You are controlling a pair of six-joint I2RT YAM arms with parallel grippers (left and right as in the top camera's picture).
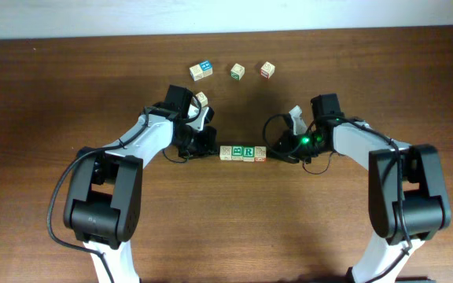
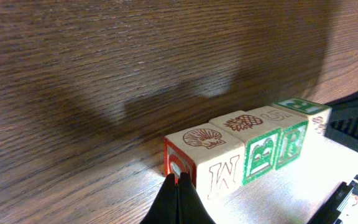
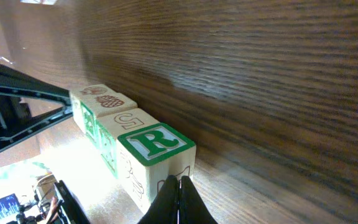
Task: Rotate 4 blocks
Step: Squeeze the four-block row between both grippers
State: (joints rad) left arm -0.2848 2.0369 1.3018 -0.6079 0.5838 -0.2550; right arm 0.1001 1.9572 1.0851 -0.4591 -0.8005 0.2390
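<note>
Table (image 1: 46,86) of dark wood, filling the overhead view. On it, left arm (image 1: 144,137) and right arm (image 1: 352,141), both bent inward toward the middle.

At the end of the one, left gripper (image 2: 178,182) with fingers pressed together, clamped on nothing, tips low at the red end face of the shell block (image 2: 207,155); touching or just short, impossible to tell. At the end of the other, right gripper (image 3: 180,185), likewise pinched together and bare, tips at the foot of the green-topped block (image 3: 157,146).

Between the two, blocks (image 1: 242,152): four in one straight row at mid-table, side by side and touching, green letters B and R on the middle pair.

Farther back, loose cubes (image 1: 237,71), well apart from the row.
</note>
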